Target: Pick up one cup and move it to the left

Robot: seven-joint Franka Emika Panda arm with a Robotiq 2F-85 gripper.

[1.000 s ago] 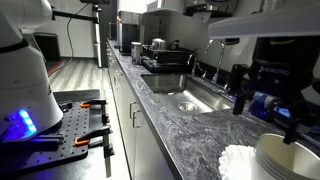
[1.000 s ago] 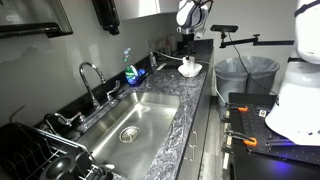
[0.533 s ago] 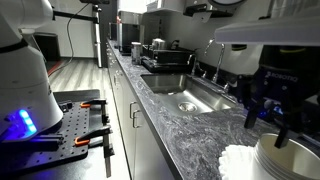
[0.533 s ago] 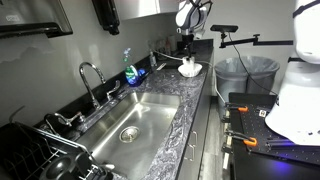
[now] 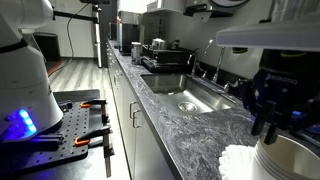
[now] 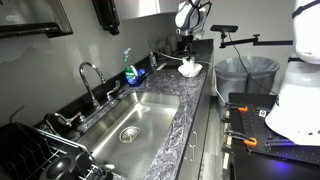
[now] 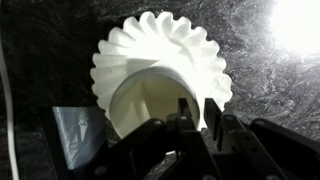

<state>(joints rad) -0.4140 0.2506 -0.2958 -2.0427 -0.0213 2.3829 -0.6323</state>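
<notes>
From above, the wrist view shows the cream-white cup (image 7: 150, 100) standing on a stack of ruffled white paper filters (image 7: 130, 50) on the dark marbled counter. My gripper (image 7: 197, 103) straddles the cup's near wall: one finger (image 7: 186, 108) is inside the rim and the other outside, closed in on the wall. In both exterior views the gripper (image 5: 275, 122) (image 6: 187, 45) hangs straight down over the cup (image 5: 292, 160) (image 6: 189, 65). The cup's base is hidden by the filters.
A steel sink (image 6: 140, 115) with a faucet (image 6: 88, 75) fills the counter beyond the cup. A blue soap bottle (image 6: 130, 72) stands by the wall. Pots (image 5: 158, 47) sit at the counter's far end. A bin (image 6: 240, 75) stands off the counter's edge.
The gripper has come down onto the cup's rim and its fingers have closed from wide open to a narrow grip on the wall. The cup has not moved.
</notes>
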